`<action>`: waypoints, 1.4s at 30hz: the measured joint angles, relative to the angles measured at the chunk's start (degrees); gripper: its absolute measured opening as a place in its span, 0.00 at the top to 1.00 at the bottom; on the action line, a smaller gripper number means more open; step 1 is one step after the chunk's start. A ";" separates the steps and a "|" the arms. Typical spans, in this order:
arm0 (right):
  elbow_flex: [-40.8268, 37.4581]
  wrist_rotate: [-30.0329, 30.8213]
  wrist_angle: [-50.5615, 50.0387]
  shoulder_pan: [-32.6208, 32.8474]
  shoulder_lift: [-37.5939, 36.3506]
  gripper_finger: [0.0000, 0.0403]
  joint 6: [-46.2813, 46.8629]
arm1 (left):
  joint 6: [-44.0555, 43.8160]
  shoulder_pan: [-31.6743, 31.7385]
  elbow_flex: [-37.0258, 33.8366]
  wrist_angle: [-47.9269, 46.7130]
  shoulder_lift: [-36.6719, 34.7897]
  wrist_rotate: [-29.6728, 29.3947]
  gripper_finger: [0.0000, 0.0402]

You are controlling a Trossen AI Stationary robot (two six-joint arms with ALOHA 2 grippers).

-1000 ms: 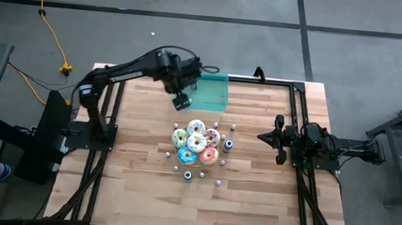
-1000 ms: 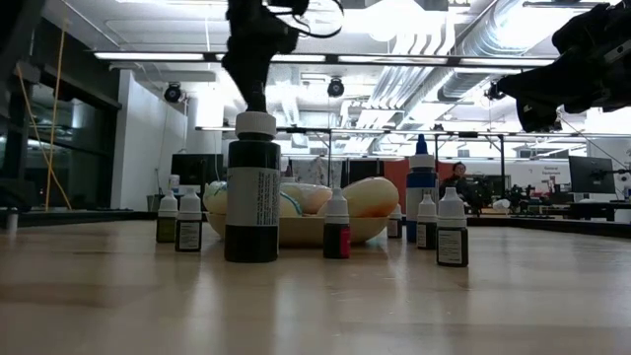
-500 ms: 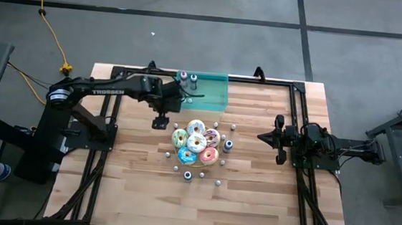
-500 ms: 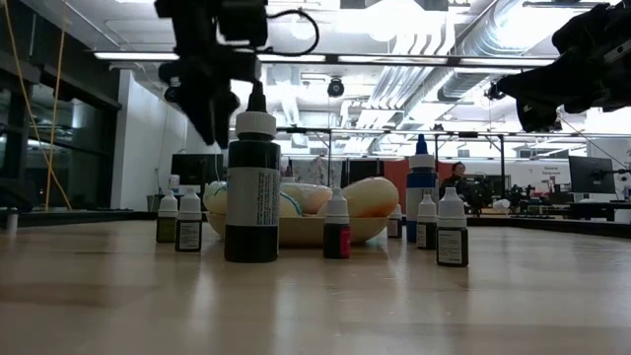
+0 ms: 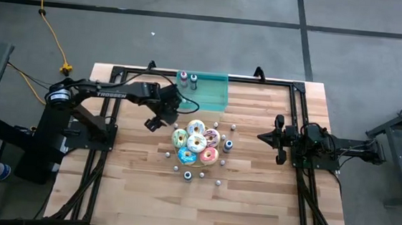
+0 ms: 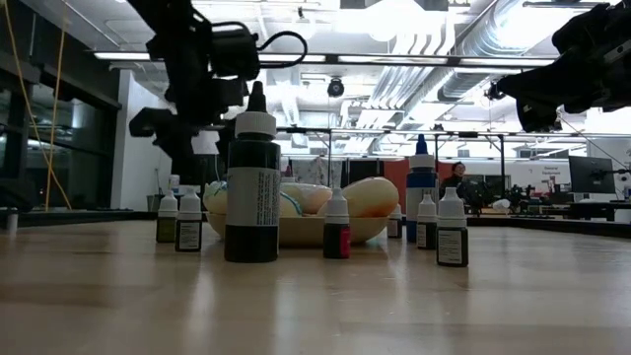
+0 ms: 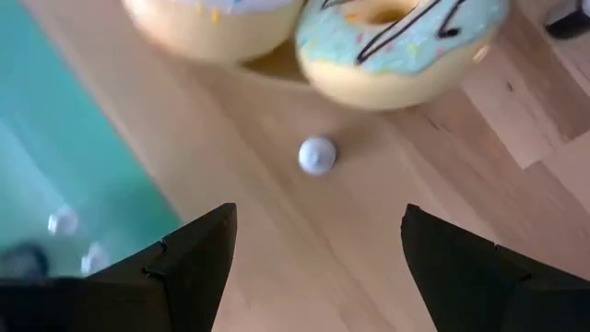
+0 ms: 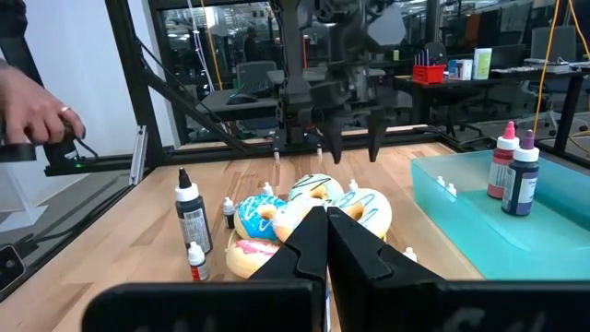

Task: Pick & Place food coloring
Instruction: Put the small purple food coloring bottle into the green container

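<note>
Small food coloring bottles [image 5: 228,145] stand on the wood around a plate of frosted donuts [image 5: 195,142]; in the low view a tall dark one [image 6: 251,187] is nearest. Two larger bottles [image 5: 187,77] stand in the teal tray [image 5: 210,92] at the far edge. My left gripper [image 5: 153,124] hangs open, pointing steeply down, just left of the donuts. A white-capped bottle [image 7: 317,155] stands on the table ahead of its fingers [image 7: 194,258], untouched. My right gripper [image 5: 262,137] waits shut at the right, level.
More tiny bottles [image 7: 63,221] lie in the tray's near-left part. A person's hand [image 8: 37,120] shows beyond the table's near edge. Bare wood lies left of and nearer than the donuts.
My left gripper has come away from over the tray, toward the table's near left, and dropped low beside the donuts. It has rolled about its own axis on the way. Its fingers stay open.
</note>
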 joint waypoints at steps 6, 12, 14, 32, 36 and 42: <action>0.01 0.00 0.00 0.00 0.00 1.00 0.00 | 4.91 -0.04 -3.70 5.34 0.04 1.52 0.27; 0.02 0.00 0.00 0.00 0.00 1.00 0.00 | 10.40 -0.04 -6.74 10.47 0.09 1.49 0.27; 0.00 0.00 0.00 0.02 0.00 1.00 0.00 | 10.39 0.05 -7.70 12.79 0.09 1.71 0.27; 0.00 0.00 0.00 0.02 -0.02 1.00 0.00 | 3.44 0.22 -1.22 9.16 6.75 1.76 0.27; 0.01 0.00 0.00 0.00 -0.02 1.00 0.00 | 2.22 -0.21 -0.41 5.97 6.75 1.79 0.27; -0.01 0.00 0.00 0.00 -0.02 1.00 0.00 | 1.74 -1.04 -0.23 5.31 6.73 1.92 0.27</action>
